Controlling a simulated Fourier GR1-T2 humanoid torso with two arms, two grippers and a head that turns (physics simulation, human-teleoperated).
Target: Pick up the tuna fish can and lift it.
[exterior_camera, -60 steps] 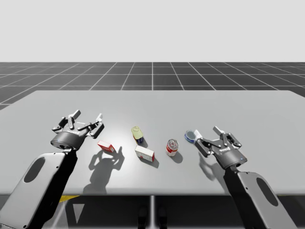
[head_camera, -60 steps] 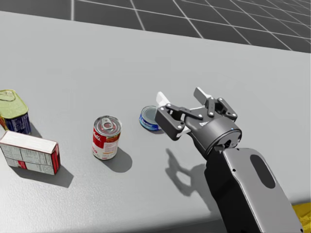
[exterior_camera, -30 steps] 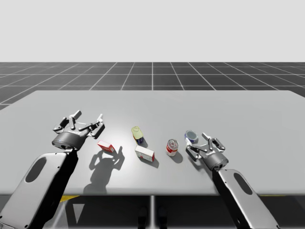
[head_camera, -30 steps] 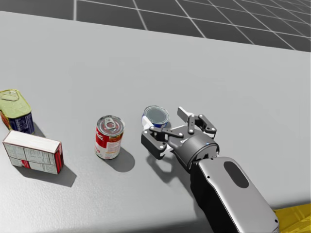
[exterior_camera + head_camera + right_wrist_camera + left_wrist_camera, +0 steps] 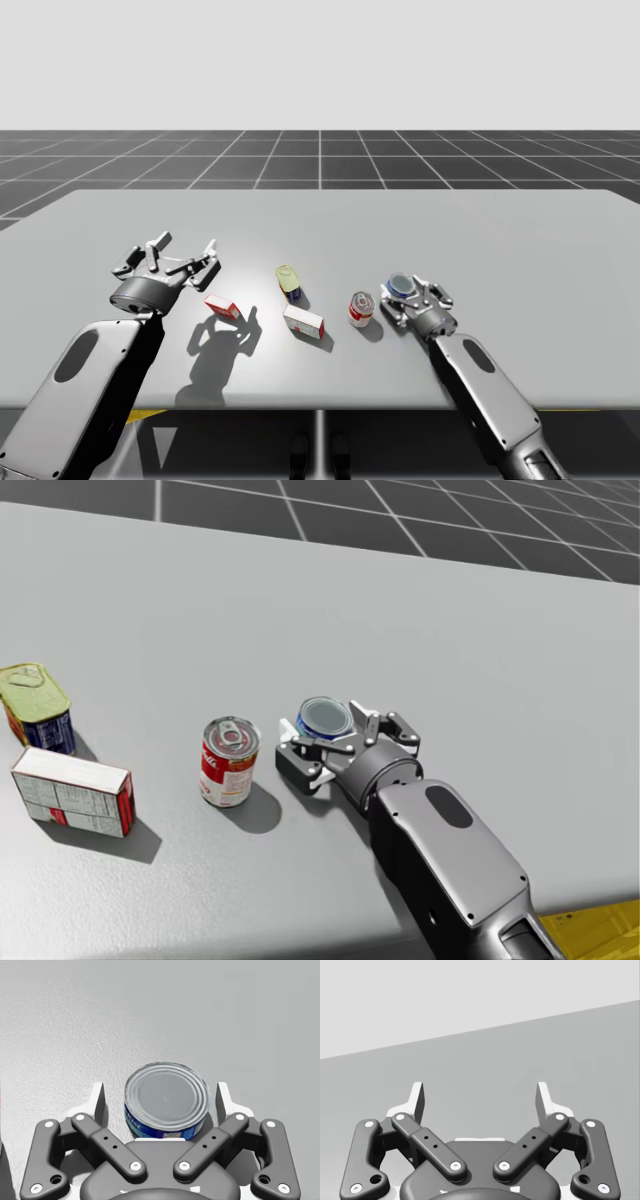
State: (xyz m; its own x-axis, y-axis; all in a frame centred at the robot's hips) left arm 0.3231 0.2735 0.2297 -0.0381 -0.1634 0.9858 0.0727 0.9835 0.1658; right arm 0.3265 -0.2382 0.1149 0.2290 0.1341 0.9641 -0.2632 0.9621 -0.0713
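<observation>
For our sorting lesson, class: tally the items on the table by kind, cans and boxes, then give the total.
Cans: 3 (low blue can, red and white can, oblong can with a yellow-green lid)
Boxes: 2 (white and red box, small red box)
Total: 5

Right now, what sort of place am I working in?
Most likely a simulator's tabletop test scene, not a real room: a plain grey table, a dark gridded floor running to a blank horizon, and the tuna fish can, a red-and-white can and a red-and-white box set out on it.
</observation>
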